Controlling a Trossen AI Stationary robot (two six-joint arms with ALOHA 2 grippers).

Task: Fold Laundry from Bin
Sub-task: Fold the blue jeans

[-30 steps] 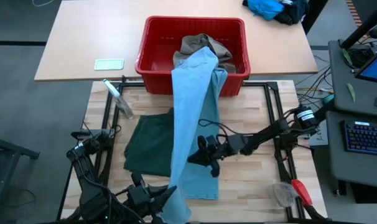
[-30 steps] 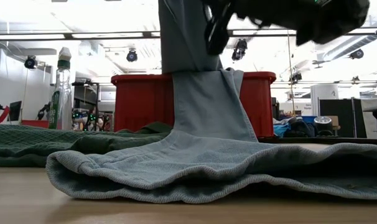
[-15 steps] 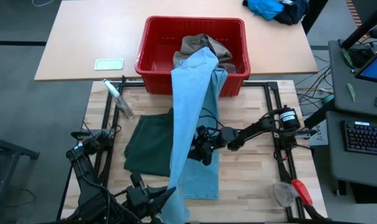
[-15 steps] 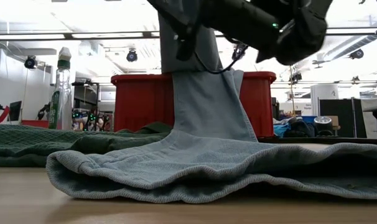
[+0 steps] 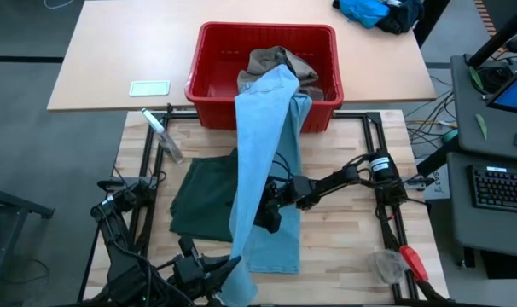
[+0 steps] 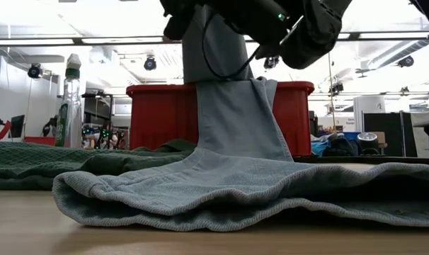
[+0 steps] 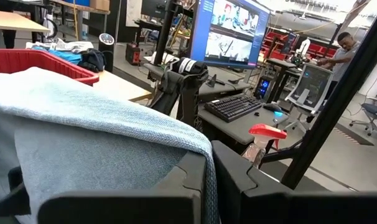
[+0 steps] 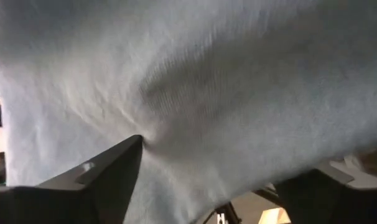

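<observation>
Two grippers work one garment: the long light blue denim trousers (image 5: 263, 170) run from the bright red rectangular plastic bin (image 5: 209, 64) at twelve o'clock down to six, where the left gripper (image 7: 208, 186) is clenched on their end. The right gripper (image 5: 269, 211), at table centre, presses spread fingers (image 8: 98, 171) into the hanging cloth, gripping nothing. Pulling out, I'd judge, not folding. Next: pinch mid-leg and drag the rest from the bin.
</observation>
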